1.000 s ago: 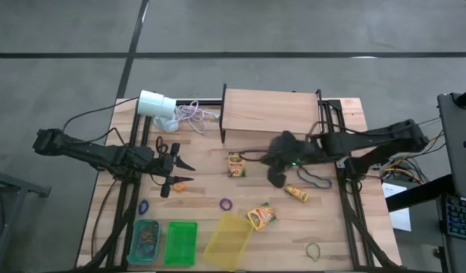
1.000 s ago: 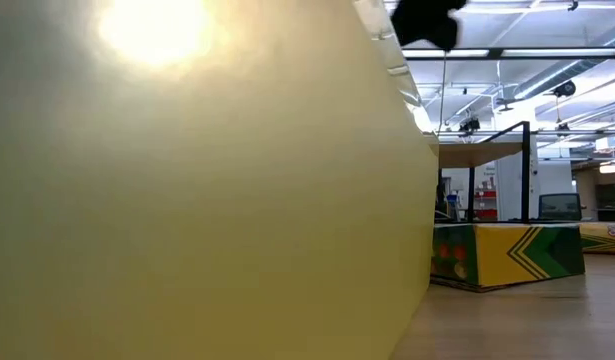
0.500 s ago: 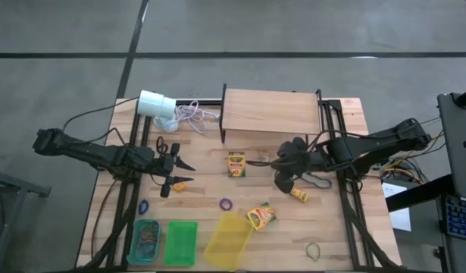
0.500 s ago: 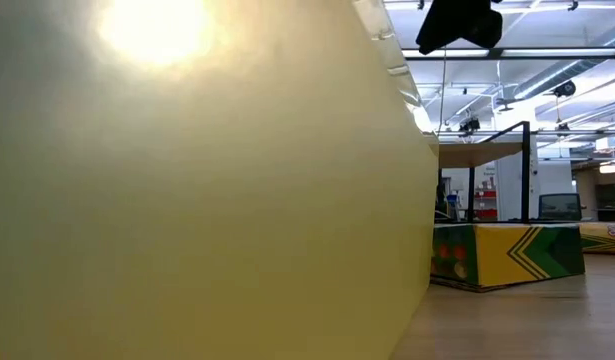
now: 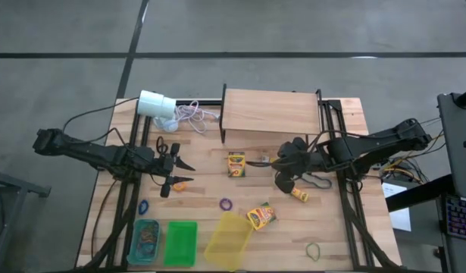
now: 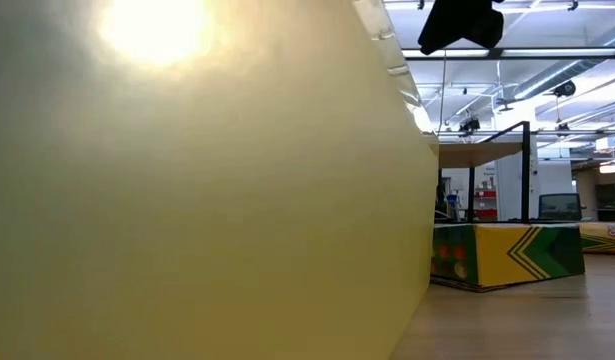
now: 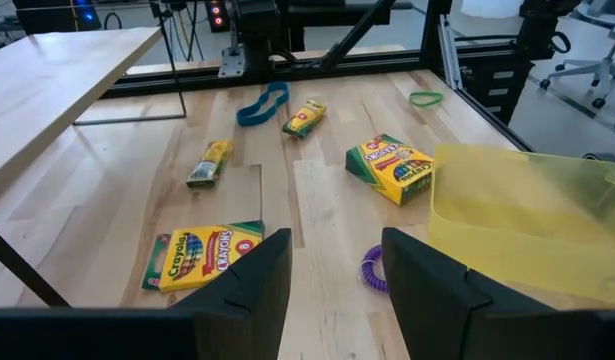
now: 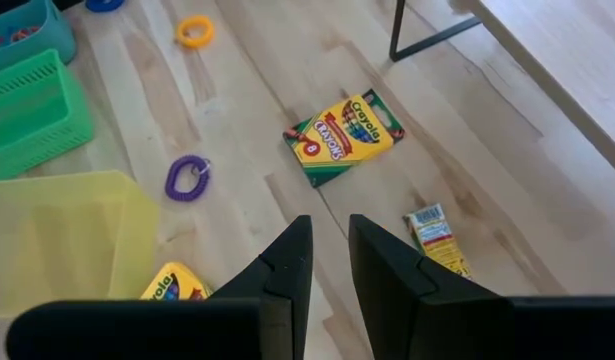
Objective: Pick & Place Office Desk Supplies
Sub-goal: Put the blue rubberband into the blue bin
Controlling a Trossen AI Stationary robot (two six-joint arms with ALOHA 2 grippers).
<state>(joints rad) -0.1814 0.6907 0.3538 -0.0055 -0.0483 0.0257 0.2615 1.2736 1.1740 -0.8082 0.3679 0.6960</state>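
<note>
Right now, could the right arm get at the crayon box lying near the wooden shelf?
Probably yes. The right gripper hangs above the table beside that crayon box, holding nothing, and only bare wood lies between them; the shelf stands farther back.

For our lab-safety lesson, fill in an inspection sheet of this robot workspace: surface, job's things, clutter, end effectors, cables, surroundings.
Surface: wooden table with raised shelf.
Job's things: crayon boxes and, purple band, green band, teal bin, green bin, yellow bin.
Clutter: white cylinder.
End effectors: left end effector and right end effector above table, both partly open, empty.
Cables: white cord.
Surroundings: grey floor.
</note>
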